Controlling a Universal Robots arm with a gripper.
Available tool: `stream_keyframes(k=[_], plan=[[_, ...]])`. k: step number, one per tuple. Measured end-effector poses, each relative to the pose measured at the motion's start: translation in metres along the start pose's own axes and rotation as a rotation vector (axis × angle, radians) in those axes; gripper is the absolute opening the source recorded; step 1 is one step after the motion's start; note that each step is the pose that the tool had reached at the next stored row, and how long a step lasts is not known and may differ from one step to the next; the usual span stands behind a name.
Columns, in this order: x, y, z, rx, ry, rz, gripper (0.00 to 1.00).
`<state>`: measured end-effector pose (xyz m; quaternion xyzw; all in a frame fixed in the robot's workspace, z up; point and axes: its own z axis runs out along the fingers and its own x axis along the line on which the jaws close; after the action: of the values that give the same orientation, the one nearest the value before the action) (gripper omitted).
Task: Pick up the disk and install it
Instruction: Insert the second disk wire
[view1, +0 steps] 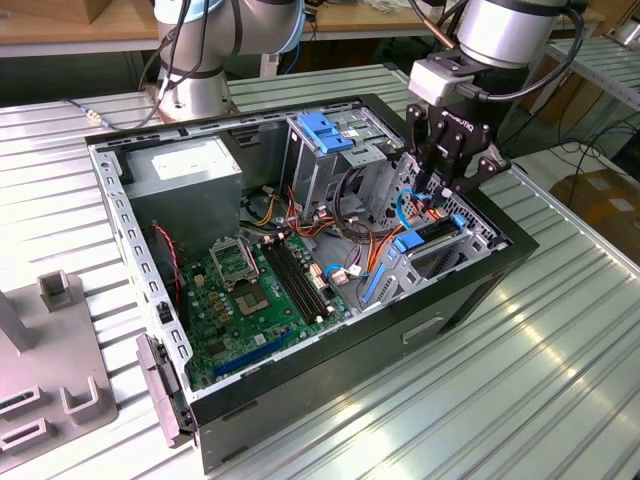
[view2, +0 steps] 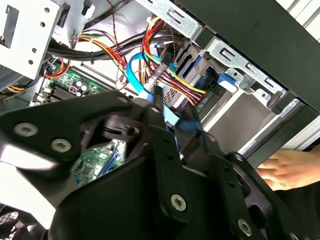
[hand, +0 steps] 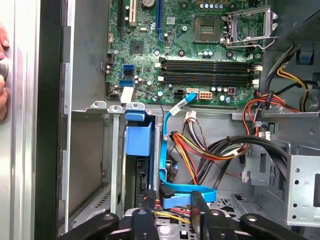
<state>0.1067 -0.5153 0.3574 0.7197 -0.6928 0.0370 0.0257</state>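
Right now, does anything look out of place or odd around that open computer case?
Yes. A person's hand is right beside the outer wall of the open black computer case, close to where the black tool hangs over the drive bay. Nothing looks spilled or broken.

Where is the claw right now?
In the exterior view the claw hangs inside the open computer case at its right end, just above the blue-railed disk in its bay, beside the blue cable.
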Motion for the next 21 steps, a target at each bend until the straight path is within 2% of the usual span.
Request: stream_keyframes(k=[3, 4, 5, 11, 16, 19, 21], plan=[[0.0005, 0.0, 0.0001, 0.0, 0.0001, 0.0, 0.22], [0.0007, 0.0001, 0.0001, 0.0, 0.0, 0.0, 0.22], [0.001, 0.0001, 0.0001, 0.0, 0.0001, 0.0, 0.16], [0.0045, 0.0002, 0.0004, 0.0, 0.0001, 0.0, 0.16], [0.0108, 0.0004, 0.001, -0.0007, -0.0012, 0.005, 0.16], [0.0147, 0.0006, 0.0016, -0.0107, -0.0025, 0.028, 0.16], [0.018, 0.0007, 0.0029, -0.0116, -0.003, 0.032, 0.16]])
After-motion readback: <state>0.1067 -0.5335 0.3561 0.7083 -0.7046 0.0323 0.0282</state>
